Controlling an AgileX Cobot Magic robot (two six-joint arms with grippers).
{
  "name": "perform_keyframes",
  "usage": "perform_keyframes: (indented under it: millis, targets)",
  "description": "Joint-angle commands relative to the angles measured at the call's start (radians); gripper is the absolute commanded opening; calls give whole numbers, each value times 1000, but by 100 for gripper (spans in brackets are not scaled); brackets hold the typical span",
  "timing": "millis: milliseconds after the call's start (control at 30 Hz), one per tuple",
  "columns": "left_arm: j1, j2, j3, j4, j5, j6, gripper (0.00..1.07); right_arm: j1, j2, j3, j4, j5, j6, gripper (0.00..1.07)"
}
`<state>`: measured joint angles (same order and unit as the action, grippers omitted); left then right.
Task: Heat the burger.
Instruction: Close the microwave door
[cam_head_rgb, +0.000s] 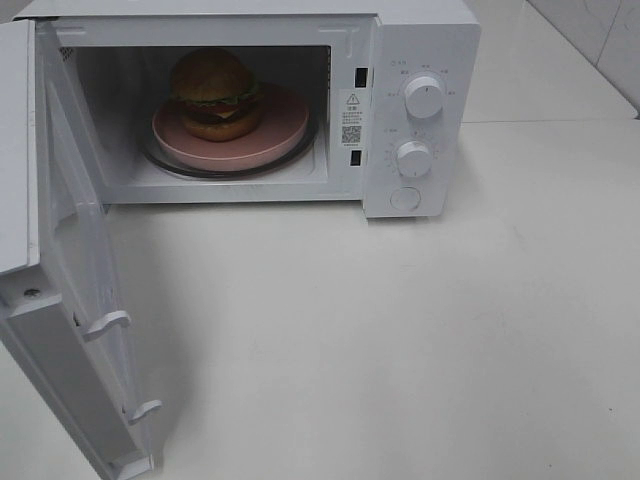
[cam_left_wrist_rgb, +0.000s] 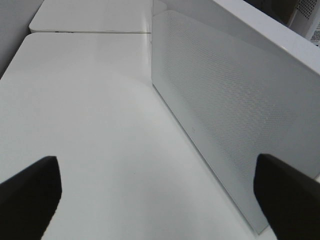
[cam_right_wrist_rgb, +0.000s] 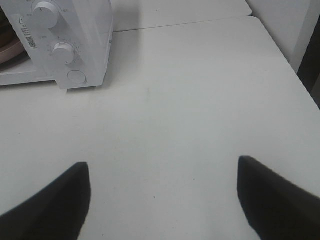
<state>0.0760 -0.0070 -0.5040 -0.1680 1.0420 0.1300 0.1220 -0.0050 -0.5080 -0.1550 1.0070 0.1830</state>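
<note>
The burger (cam_head_rgb: 214, 92) sits on a round pink plate (cam_head_rgb: 268, 135) inside the white microwave (cam_head_rgb: 420, 40), on its glass turntable. The microwave door (cam_head_rgb: 70, 290) hangs wide open toward the front left. Neither arm shows in the exterior high view. My left gripper (cam_left_wrist_rgb: 157, 195) is open, empty, and faces the outer side of the open door (cam_left_wrist_rgb: 235, 100). Open and empty too, my right gripper (cam_right_wrist_rgb: 162, 197) hovers over the bare table in front of the microwave's control panel (cam_right_wrist_rgb: 65, 45).
Two white knobs (cam_head_rgb: 424, 98) and a round button (cam_head_rgb: 404, 198) sit on the microwave's right panel. The white table (cam_head_rgb: 400, 340) spreads in front and to the right. A second table top (cam_left_wrist_rgb: 90, 15) adjoins at the back.
</note>
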Motion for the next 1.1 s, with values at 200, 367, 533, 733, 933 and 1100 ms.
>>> perform_keyframes:
  millis: [200,367,533,733,933,1100]
  targets:
    - [-5,-18,-1,-6,-2,-4,100,-7,-25,3,3,1,-6,76]
    - [-5,-18,-1,-6,-2,-4,100,-7,-25,3,3,1,-6,76]
    - [-5,-18,-1,-6,-2,-4,100,-7,-25,3,3,1,-6,76]
    - [-5,-18,-1,-6,-2,-4,100,-7,-25,3,3,1,-6,76]
    - [-5,-18,-1,-6,-2,-4,100,-7,-25,3,3,1,-6,76]
    - [-5,-18,-1,-6,-2,-4,100,-7,-25,3,3,1,-6,76]
